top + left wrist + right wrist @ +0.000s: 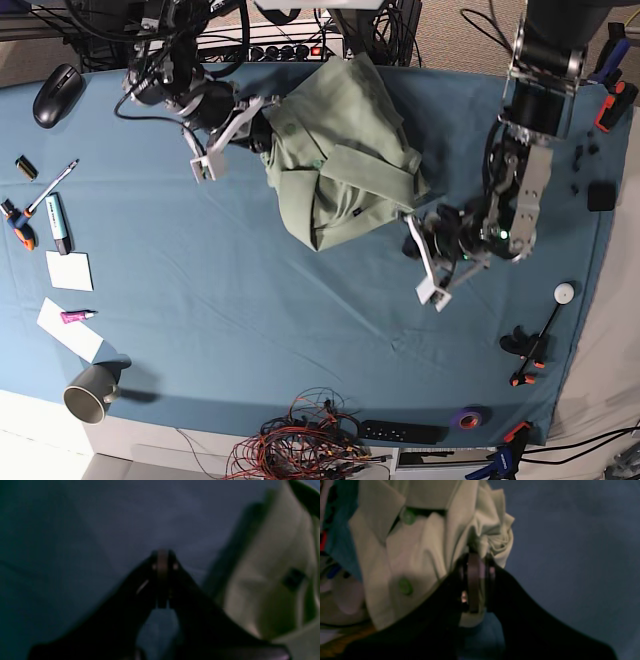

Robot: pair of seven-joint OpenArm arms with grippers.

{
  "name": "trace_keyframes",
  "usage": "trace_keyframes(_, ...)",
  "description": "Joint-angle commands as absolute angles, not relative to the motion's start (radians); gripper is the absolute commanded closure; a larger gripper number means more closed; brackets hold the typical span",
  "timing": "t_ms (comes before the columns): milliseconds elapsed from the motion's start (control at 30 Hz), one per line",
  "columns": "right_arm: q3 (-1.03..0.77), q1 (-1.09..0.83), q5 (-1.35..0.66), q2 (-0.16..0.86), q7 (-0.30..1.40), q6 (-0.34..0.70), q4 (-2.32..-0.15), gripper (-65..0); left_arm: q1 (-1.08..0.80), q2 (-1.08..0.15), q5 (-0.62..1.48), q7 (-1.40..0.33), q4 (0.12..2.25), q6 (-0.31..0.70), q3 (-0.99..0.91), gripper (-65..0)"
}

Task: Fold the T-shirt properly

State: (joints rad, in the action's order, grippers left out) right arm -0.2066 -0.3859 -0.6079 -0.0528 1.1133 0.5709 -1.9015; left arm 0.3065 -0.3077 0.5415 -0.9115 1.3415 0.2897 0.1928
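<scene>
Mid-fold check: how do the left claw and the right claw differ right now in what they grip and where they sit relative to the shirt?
The right claw is shut on a bunched fold of the shirt near the collar; the left claw is shut on nothing, with only tablecloth ahead of it. In the base view the right claw sits at the shirt's far-left edge, the left claw just off its near-right corner. Both are closed.

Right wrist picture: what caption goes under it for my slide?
Right gripper shut on bunched shirt near its collar.
</scene>
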Motion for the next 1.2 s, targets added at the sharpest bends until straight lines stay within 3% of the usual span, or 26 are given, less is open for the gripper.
trace_keyframes(0,-0.204,-0.408,-0.625,-0.054,1.129,0.579,-1.917,0.0,0.345,-0.313,0.547,-0.901,1.351,0.29,0.187,0.0)
trace_keyframes(333,-0.199,-0.504,-0.71,-0.063,1.142,0.583,-1.917,0.0,0.391,-0.341,0.559,-0.936,1.351,0.29,0.187,0.0)
trace_keyframes(600,-0.097,-0.504,-0.706,-0.072,1.155,0.588,-1.917,0.0,0.39,-0.41,0.618,-1.001,1.351,0.29,0.187,0.0)
trace_keyframes(733,-0.069,-0.504,-0.681,-0.072,1.155,0.607,-1.917,0.0,0.39,-0.462,0.668,-1.023,1.351,0.323,0.186,-7.9)
trace_keyframes(767,-0.066,-0.504,-0.681,-0.072,1.155,0.615,-1.917,-1.4,0.39,-0.474,0.683,-1.028,1.351,0.336,0.186,-9.2)
trace_keyframes(833,-0.065,-0.504,-0.681,-0.072,1.155,0.617,-1.917,-16.0,0.39,-0.498,0.712,-1.035,1.351,0.342,0.185,-10.4)
trace_keyframes(900,-0.065,-0.504,-0.68,-0.072,1.155,0.617,-1.917,-24.8,0.39,-0.515,0.719,-1.041,1.351,0.342,0.185,-10.4)
trace_keyframes(1033,-0.093,-0.495,-0.667,-0.072,1.151,0.617,-1.919,-25.4,0.383,-0.54,0.729,-1.056,1.351,0.342,0.184,-11.4)
trace_keyframes(1167,-0.198,-0.46,-0.65,-0.064,1.151,0.617,-1.959,-25.4,0.366,-0.564,0.783,-1.086,1.351,0.375,0.179,-18.7)
